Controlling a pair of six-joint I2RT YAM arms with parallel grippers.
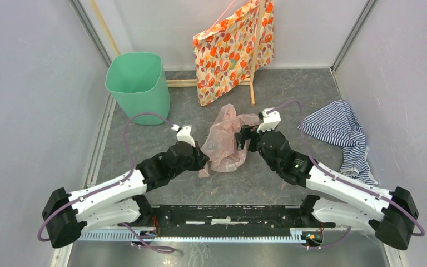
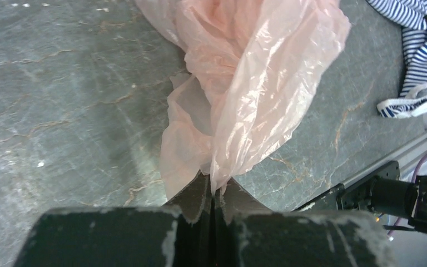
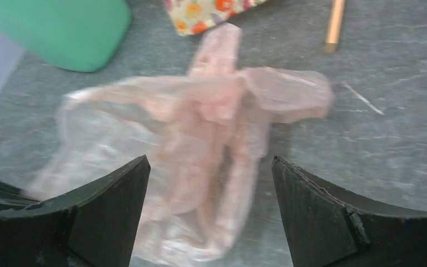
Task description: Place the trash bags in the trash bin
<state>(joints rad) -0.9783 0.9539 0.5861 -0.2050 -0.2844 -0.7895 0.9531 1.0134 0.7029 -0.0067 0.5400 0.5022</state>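
Observation:
A thin pink translucent trash bag [image 1: 225, 139] lies crumpled on the grey table between the two arms. My left gripper [image 1: 201, 157] is shut on the bag's left edge; in the left wrist view the film [image 2: 244, 83] is pinched between the closed fingers [image 2: 194, 197]. My right gripper [image 1: 246, 137] is open at the bag's right side; in the right wrist view the bag [image 3: 200, 144] lies between and beyond the spread fingers [image 3: 117, 200]. The mint-green trash bin [image 1: 138, 83] stands upright at the back left, its base showing in the right wrist view [image 3: 55, 28].
An orange floral bag [image 1: 233, 50] hangs on a wooden frame [image 1: 253, 61] at the back centre. A blue-and-white striped cloth [image 1: 342, 133] lies at the right, also in the left wrist view [image 2: 417, 67]. White walls enclose the table on three sides.

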